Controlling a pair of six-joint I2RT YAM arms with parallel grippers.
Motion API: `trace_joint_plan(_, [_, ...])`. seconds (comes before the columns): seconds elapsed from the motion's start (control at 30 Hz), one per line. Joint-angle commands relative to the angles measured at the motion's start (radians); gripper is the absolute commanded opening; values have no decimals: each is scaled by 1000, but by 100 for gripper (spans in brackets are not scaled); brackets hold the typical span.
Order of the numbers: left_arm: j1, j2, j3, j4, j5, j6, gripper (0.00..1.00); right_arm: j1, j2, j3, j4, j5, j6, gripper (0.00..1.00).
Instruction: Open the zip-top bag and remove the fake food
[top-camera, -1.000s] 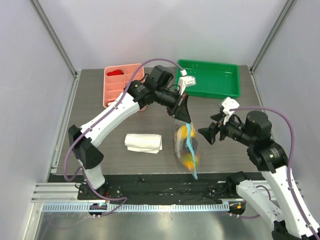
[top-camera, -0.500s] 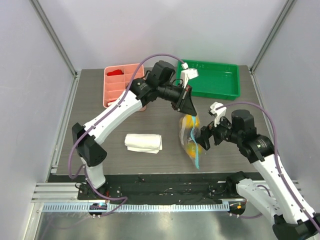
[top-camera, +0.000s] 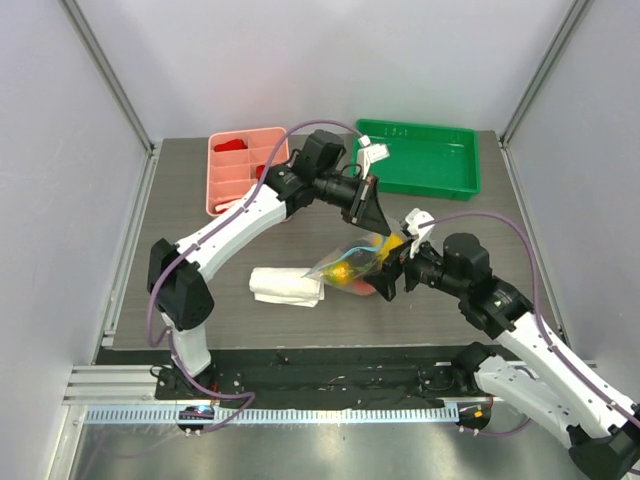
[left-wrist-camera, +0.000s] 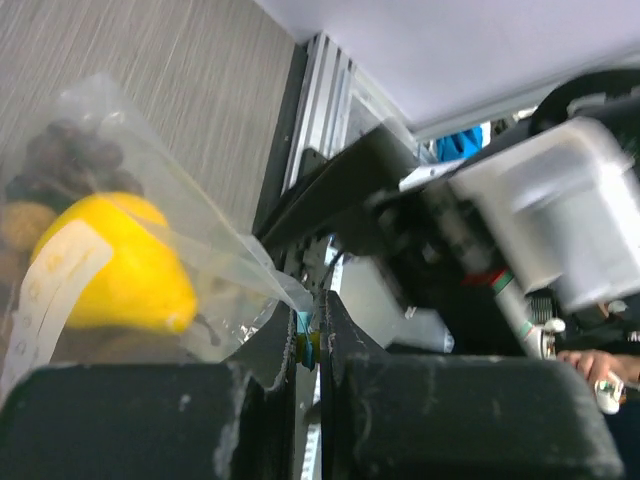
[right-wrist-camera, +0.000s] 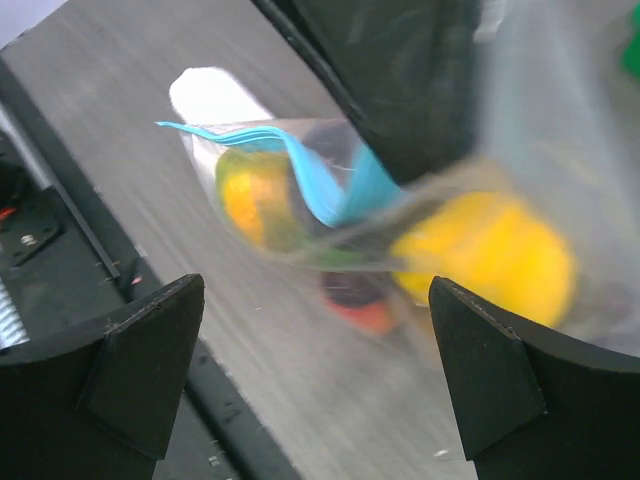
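Two grippers meet at one zip-top bag (top-camera: 345, 265) over the middle of the table (top-camera: 170, 200), between the arms. The left gripper (left-wrist-camera: 310, 345) is clenched on a thin edge of the bag, its fingers pressed together on the plastic. The right gripper (right-wrist-camera: 315, 295) stands spread wide, with the bag in front of the gap and neither finger seen touching it.

One bag, clear and crinkled, lies stretched at a slant. Its high end is at the left gripper and its low end is just beside the right end of one folded white cloth (top-camera: 285, 286). A light-blue zip strip (right-wrist-camera: 335, 185) curves across it.

Inside is the fake food: one large yellow fruit (right-wrist-camera: 490, 255), one orange piece (right-wrist-camera: 250, 195), one red-orange piece (right-wrist-camera: 365, 315) and a cluster of dark grapes (left-wrist-camera: 75, 155). How many grapes, I cannot tell.

Two trays sit at the far edge: a pink tray (top-camera: 225, 185) holding flat red pieces (top-camera: 232, 146), and a green tray (top-camera: 425, 160).
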Motion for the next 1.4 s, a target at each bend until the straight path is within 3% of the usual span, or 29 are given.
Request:
trace_joint_plan(0.0, [50,-91,-2,-92,123,101,0,-27,-58,30,50,38,-190,100])
trace_joint_plan(0.27, [64,-48,56,-340,232,343,0,-153,45,68,34,-89,-443,100])
trace_joint_plan(0.4, [64,-28,90,-424,286,425,0,-285,123,124,17,-317,-587,100])
trace_joint_plan(0.53, [64,-14,132,-485,305,489,0,-306,222,226,-15,-385,-703,100])
trace_joint_plan(0.73, [62,4,147,-562,314,555,0,-322,428,448,-352,-606,-973,97])
trace_joint_plan(1.03, [61,-3,124,-512,334,502,0,-270,428,416,-323,-746,-921,99])
trace_joint_plan(1.37, [50,10,126,-503,343,462,0,-196,457,364,-84,-744,-786,98])
